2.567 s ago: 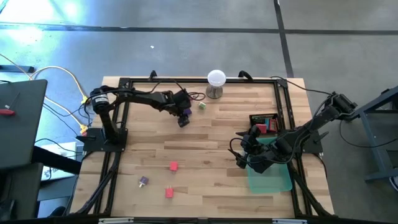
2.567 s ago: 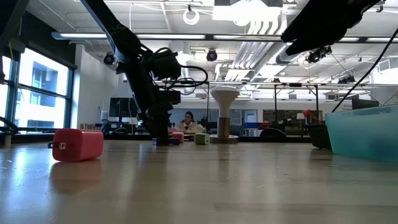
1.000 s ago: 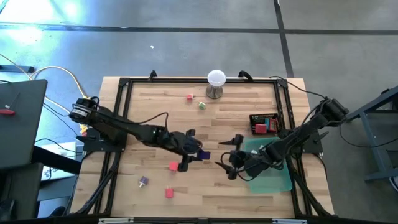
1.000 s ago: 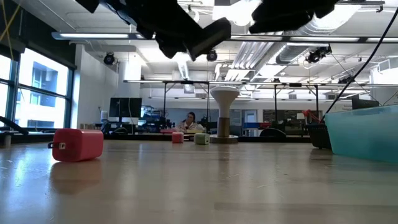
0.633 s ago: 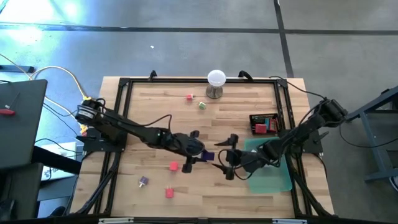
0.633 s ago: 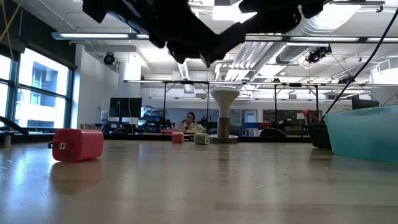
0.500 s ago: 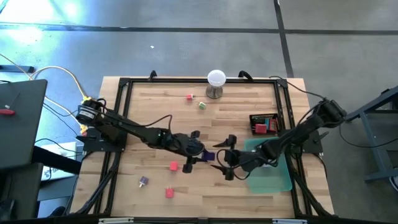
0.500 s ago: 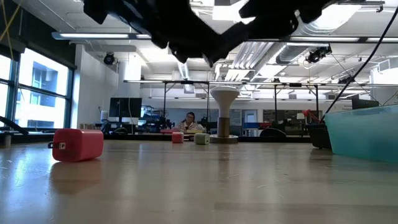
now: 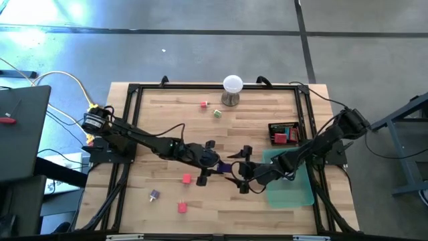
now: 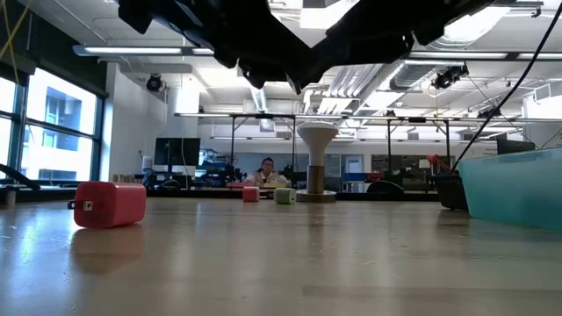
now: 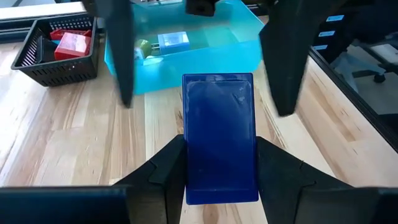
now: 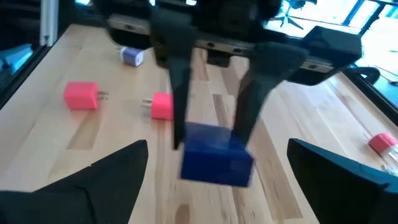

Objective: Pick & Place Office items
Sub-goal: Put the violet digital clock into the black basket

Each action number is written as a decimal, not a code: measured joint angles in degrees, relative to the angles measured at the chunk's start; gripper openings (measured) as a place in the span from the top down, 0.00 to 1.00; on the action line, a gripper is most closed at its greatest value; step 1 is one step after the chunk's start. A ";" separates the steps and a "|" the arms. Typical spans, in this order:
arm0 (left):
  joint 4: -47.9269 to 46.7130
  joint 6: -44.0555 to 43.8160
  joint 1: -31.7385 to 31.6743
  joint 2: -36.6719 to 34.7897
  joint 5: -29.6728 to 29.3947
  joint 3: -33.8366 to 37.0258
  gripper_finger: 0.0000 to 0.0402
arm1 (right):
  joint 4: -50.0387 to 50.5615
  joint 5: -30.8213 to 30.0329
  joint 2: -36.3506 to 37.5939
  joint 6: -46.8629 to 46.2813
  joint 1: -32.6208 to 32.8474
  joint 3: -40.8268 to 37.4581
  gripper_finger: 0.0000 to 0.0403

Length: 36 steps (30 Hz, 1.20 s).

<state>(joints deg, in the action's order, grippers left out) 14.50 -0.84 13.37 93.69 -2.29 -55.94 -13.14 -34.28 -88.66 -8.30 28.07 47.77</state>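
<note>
A dark blue block [image 11: 219, 124], one of the office items, hangs over the table's middle with my left gripper [image 9: 217, 165] shut on it. My right gripper [image 9: 239, 171] faces it from the right and is open. Its two fingers [image 11: 118, 56] stand wide on either side of the block's free end without touching it. In the right wrist view the block [image 12: 217, 160] sits between the left arm's fingers [image 12: 177, 87]. Loose on the wood lie pink blocks [image 9: 186, 179] [image 9: 182, 207] and a lavender piece [image 9: 154, 195]. My left gripper pinches the blue block by its two long sides [image 11: 189, 171], on the half nearer the wrist, between its two fingers. The fingers come slanting down from the table's left and lie along the block. The block is lifted clear of the table, its free end pointing at the right gripper.
A translucent teal tray [image 9: 297, 191] holding a few pieces lies under the right arm. A black basket [image 9: 284, 127] with red items stands beyond it. A white ball on a stand [image 9: 232, 90], a red piece [image 9: 203, 104] and a pale green one [image 9: 217, 113] sit at the far edge.
My right gripper has moved toward the table's left, up to the held block, staying open. Its fingers now stand on either side of the block's free end. The left gripper has lifted the block clear of the table.
</note>
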 joint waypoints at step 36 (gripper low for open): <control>-0.09 1.03 -0.02 -0.07 -0.89 -0.02 0.64 | 0.39 10.05 0.07 -3.68 -4.35 0.00 0.65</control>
<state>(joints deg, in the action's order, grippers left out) 14.41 0.19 13.34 93.62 -3.18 -55.96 -12.75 -24.23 -88.60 -11.98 23.73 47.77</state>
